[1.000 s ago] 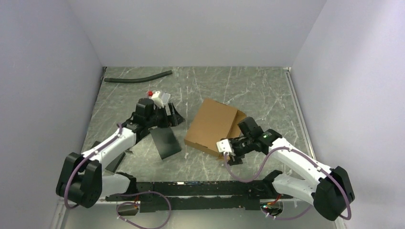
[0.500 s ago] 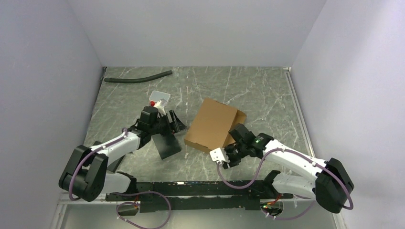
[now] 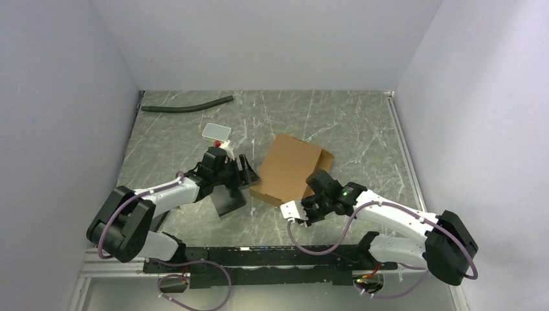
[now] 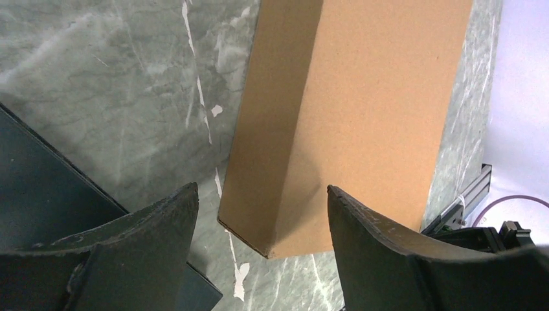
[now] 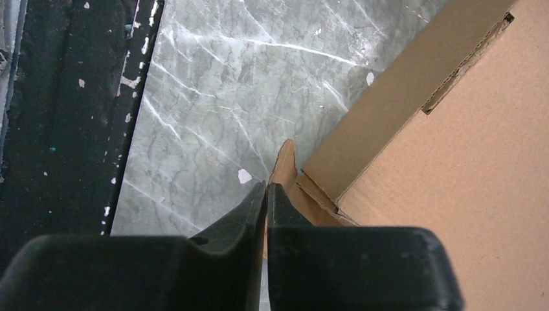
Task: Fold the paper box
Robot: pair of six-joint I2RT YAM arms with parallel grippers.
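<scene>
Arms low: left jaws gape at paper box (image 4: 362, 97) (right jaws pinch its flap).

No text, label or number is readable anywhere; the paper box (image 3: 289, 170) appears plain brown, unprinted cardboard.

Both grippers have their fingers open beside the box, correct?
Not quite. Only the left gripper has open fingers, facing a corner of the box. The right gripper beside the box has its fingers closed, as the right wrist view shows.
</scene>
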